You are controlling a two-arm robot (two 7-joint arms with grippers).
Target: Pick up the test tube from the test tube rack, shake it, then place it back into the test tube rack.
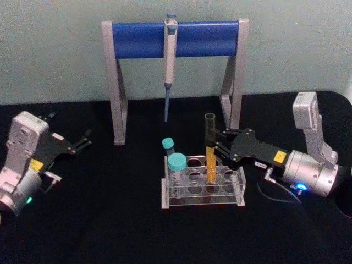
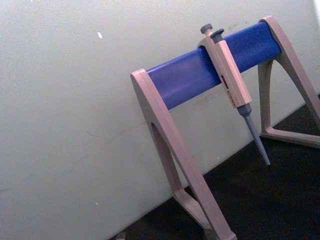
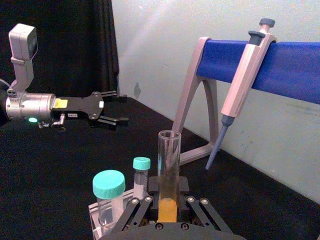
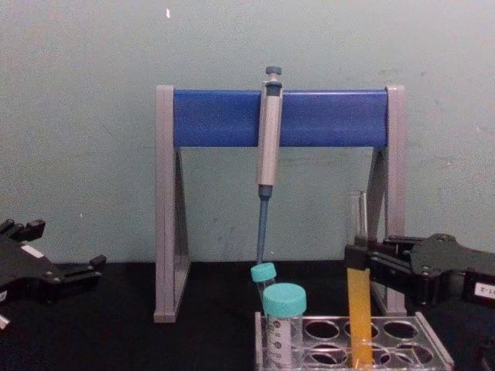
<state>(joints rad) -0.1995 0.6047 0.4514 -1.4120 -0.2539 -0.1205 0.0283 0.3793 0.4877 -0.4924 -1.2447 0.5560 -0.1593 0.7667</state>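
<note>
Looking side-on, the chest view shows the test tube (image 4: 360, 309) upright with its base down in a hole of the test tube rack (image 4: 387, 342). The right wrist view adds the right gripper (image 3: 168, 192) clenched on it (at the top of the orange liquid), 2 pads (image 3: 183, 184) touching glass. The left gripper (image 1: 82, 142) idles, spread open, well left of the rack.

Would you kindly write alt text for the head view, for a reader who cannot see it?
The right gripper clamps the test tube, holding orange liquid, standing in the clear test tube rack beside two teal-capped tubes. The left gripper rests open at left; a pipette hangs on a blue-barred stand behind.
</note>
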